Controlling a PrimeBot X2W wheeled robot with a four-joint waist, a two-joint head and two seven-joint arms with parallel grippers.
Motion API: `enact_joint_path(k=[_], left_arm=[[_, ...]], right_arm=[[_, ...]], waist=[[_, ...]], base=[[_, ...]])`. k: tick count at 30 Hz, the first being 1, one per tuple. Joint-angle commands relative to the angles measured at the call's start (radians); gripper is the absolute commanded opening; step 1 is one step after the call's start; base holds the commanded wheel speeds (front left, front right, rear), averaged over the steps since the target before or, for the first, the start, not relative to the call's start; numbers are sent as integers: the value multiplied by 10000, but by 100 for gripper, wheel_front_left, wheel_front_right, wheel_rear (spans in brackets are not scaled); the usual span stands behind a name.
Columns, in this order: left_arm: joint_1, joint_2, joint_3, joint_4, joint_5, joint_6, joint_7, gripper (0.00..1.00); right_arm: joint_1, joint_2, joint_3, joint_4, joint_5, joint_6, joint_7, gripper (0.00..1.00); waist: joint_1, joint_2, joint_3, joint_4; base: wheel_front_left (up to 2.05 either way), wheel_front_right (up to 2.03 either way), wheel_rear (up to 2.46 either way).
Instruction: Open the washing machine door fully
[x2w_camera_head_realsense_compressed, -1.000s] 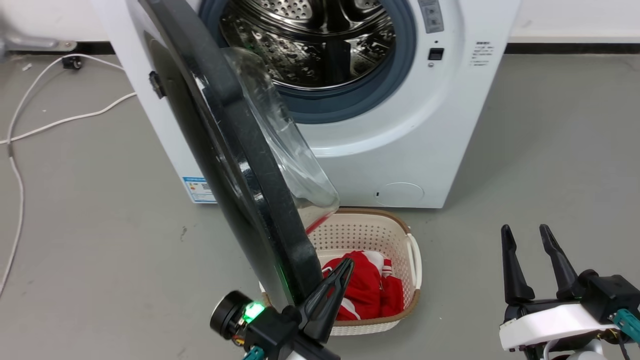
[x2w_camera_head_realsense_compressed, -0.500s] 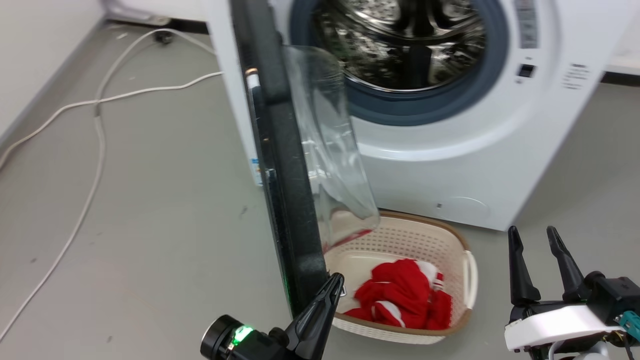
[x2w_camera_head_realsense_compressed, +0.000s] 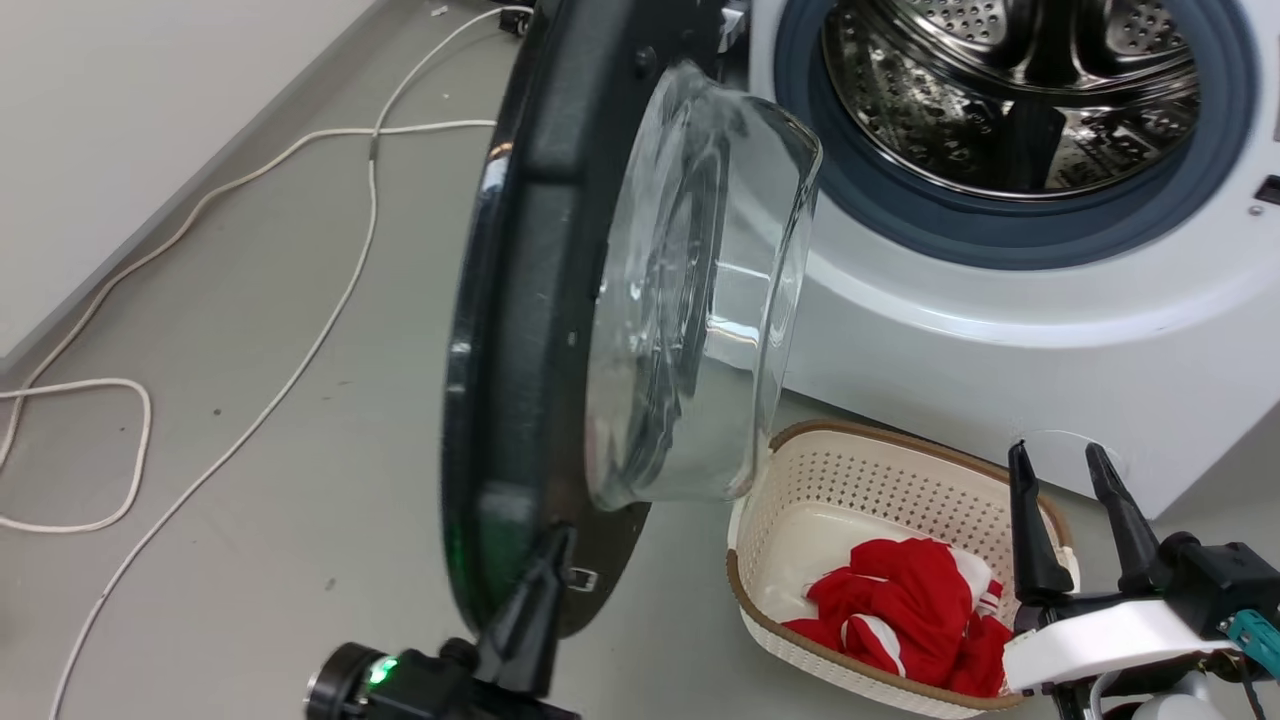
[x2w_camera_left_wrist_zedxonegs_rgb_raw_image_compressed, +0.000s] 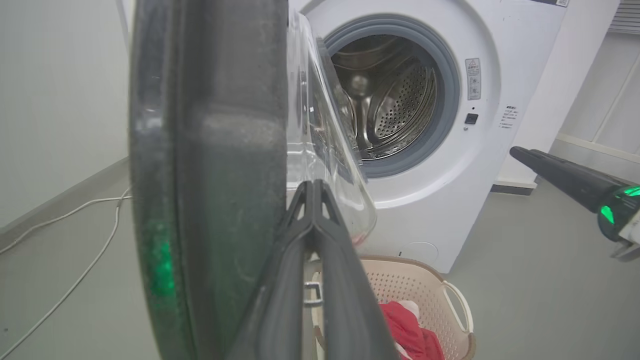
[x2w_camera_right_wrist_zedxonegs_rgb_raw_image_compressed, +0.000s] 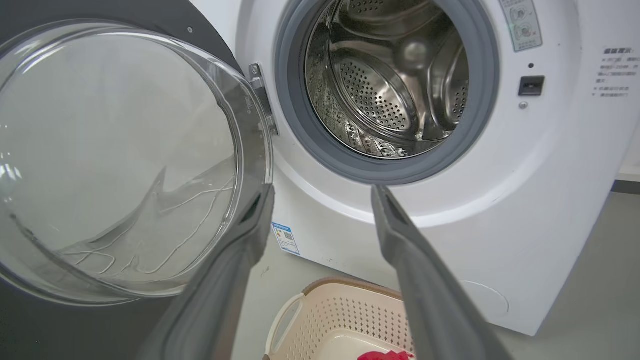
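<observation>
Red garment (x2w_camera_head_realsense_compressed: 900, 610) in cream basket (x2w_camera_head_realsense_compressed: 850, 478) near washing machine door (x2w_camera_head_realsense_compressed: 530, 300)

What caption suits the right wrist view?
Open right hand faces the perforated steel drum; glossy black round door with clear glass bowl stands open, beige plastic basket below.

A white washer body (x2w_camera_head_realsense_compressed: 1000, 330) stands ahead of me on the grey floor (x2w_camera_head_realsense_compressed: 250, 560), its perforated steel drum (x2w_camera_head_realsense_compressed: 1010, 90) ringed by a grey-blue gasket (x2w_camera_head_realsense_compressed: 1000, 235). A small blue-and-white sticker (x2w_camera_right_wrist_zedxonegs_rgb_raw_image_compressed: 286, 239) sits low on its front. Just before the washer I see a cream perforated basket (x2w_camera_head_realsense_compressed: 800, 480) with a brown rim, and a crumpled red-and-white garment (x2w_camera_head_realsense_compressed: 900, 610) lies inside it. White cable (x2w_camera_head_realsense_compressed: 440, 126) trails across the floor to my left, looping near the pale wall (x2w_camera_head_realsense_compressed: 120, 120).
</observation>
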Motion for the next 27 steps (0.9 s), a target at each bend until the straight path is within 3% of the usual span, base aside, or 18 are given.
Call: enact_joint_path(k=[1,8,17,27], left_arm=[[-76,86,301,30,-49,144,-4,0],[-446,282,1976,167,-419,293,-14,0],[-1565,663,4369,1289,-913,-214,-13,0],[-2868,1162,6060,3362,-576,-756,-5,0]], right_arm=[[-74,14,-4,25,-84,-7,-15,100],[-159,14,60,101,-103,-7,1,100],[-248,16,49,-34,-210,-7,156,100],[-314,16,106,-130,-229,-7,268,100]], waist=[[0,0,78,129],[0,0,178,133],[0,0,429,-186],[0,0,590,-561]], base=[[0,0,0],[0,0,0],[0,0,0],[0,0,0]])
